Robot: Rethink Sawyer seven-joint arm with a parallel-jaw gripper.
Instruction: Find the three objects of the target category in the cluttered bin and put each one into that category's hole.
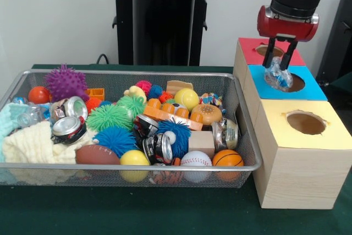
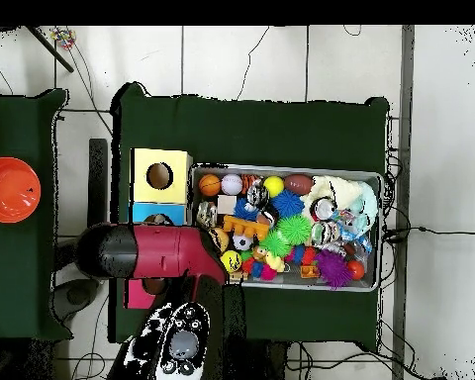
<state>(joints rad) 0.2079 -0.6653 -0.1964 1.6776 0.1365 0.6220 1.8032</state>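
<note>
In the front view my gripper [image 1: 279,63] hangs over the blue box [image 1: 316,87], shut on a crumpled clear plastic bottle [image 1: 278,76]. The bottle's lower end sits at the rim of the blue box's round hole [image 1: 295,83]. The red box [image 1: 248,45] stands behind it and the yellow box [image 1: 303,119] in front, each with a hole in its top. The wire bin [image 1: 242,119] to the left is packed with clutter; another clear crumpled bottle [image 1: 27,117] lies at its left end. In the overhead view my arm [image 2: 152,252] covers the gripper and most of the blue box [image 2: 142,211].
The bin holds crushed cans [image 1: 68,127], spiky rubber balls [image 1: 109,116], a baseball [image 1: 196,159], a small basketball [image 1: 227,158], a toy football [image 1: 97,154], a wooden block [image 1: 201,141] and a cream cloth [image 1: 30,144]. An orange bowl [image 2: 9,188] sits on a separate table.
</note>
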